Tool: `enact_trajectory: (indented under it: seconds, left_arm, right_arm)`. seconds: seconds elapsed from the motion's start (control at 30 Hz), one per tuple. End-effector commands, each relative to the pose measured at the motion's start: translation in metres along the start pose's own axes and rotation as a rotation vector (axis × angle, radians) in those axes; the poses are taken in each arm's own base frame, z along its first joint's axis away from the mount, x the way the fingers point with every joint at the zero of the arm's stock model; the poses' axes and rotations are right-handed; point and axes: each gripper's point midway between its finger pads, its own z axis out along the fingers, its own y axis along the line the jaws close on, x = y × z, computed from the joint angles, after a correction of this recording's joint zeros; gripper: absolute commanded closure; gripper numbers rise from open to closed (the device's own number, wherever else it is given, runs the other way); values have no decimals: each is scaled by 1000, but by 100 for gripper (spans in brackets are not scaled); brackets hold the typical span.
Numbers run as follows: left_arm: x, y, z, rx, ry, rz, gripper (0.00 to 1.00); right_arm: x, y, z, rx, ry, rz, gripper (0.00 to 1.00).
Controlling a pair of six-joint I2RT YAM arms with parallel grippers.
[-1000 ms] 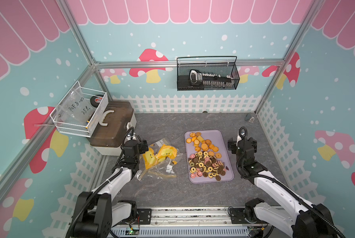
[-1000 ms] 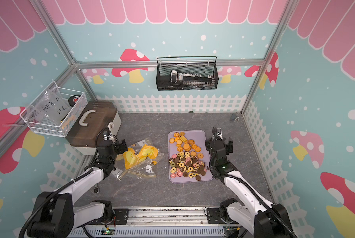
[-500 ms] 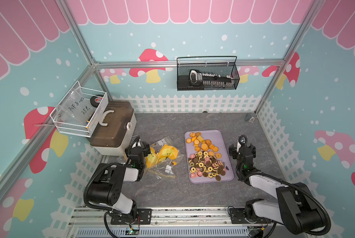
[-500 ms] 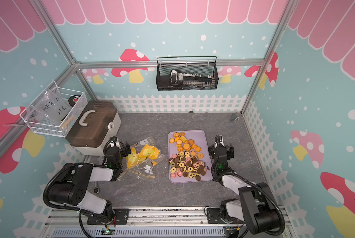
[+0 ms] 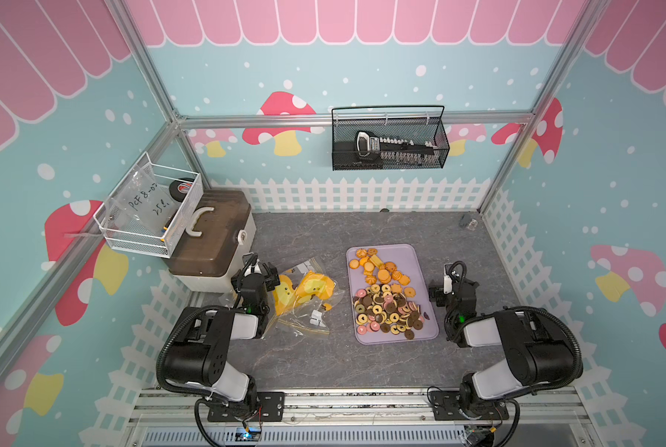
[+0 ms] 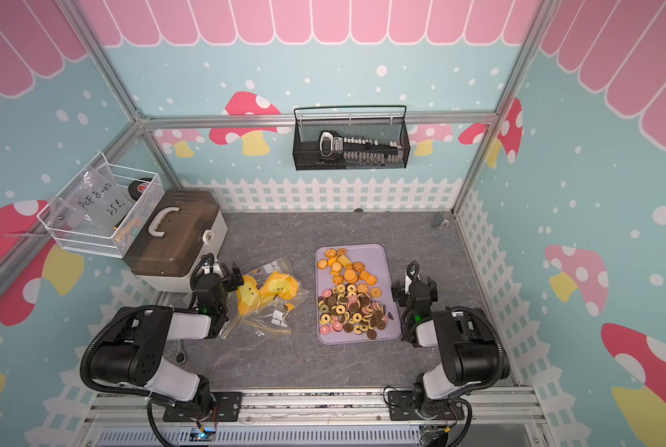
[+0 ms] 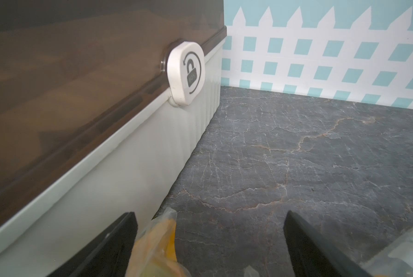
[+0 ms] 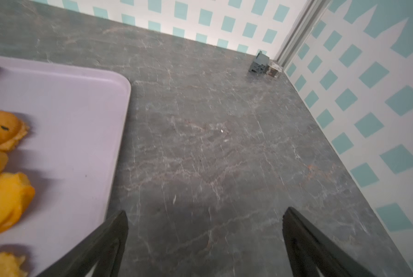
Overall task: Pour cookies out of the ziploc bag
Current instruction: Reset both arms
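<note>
I reckoned pouring was basically done | cookies [image 5: 385, 298] heaped on tray [image 5: 420, 255] | bag [image 5: 304, 309] at tray's 9 o'clock, yellow bits [image 5: 316, 286] inside | left gripper [image 5: 260, 269], right gripper [image 5: 453, 280]: jaws apart, empty

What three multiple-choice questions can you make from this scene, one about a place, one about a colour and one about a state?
1. Where do most of the cookies lie?
A. in the black mesh basket
B. on the tray
C. inside the brown-lidded box

2. What colour is the tray?
A. lavender
B. green
C. red

3. How is the right gripper?
A. shut on a cookie
B. shut on the bag
C. open, holding nothing

Answers:
1 B, both top views show them heaped on the tray.
2 A, its bare rim is pale purple.
3 C, its wrist view shows the jaws wide apart over bare table.
</note>
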Motion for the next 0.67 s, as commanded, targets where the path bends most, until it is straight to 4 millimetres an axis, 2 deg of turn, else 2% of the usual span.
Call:
enact_trajectory:
  seconds: [0.0,0.63]
  left_arm:
    - [-14,-1,2,6,-41,-20,0]
    - [-14,-2,2,11,-40,-20,0]
  right_arm:
    - [-23,-5,9,-52,-62,70,1]
    - [-24,-6,7,-50,-63,69,1]
